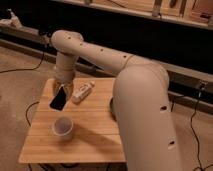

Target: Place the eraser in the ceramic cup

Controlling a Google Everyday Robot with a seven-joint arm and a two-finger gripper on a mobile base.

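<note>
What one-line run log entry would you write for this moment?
phase: carry | tool: shut on eraser, above table | cup: upright on table, nearer camera | eraser in cup: not yet

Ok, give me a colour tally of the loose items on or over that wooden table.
Black: 1, the flat black rectangular eraser, held by the gripper over the table at its left side.
White: 2, the small round white ceramic cup and the white oblong bottle.
Green: 1, the wide green bowl, mostly hidden behind the arm.
Total: 5, with the reddish-brown item now hidden behind the arm.
</note>
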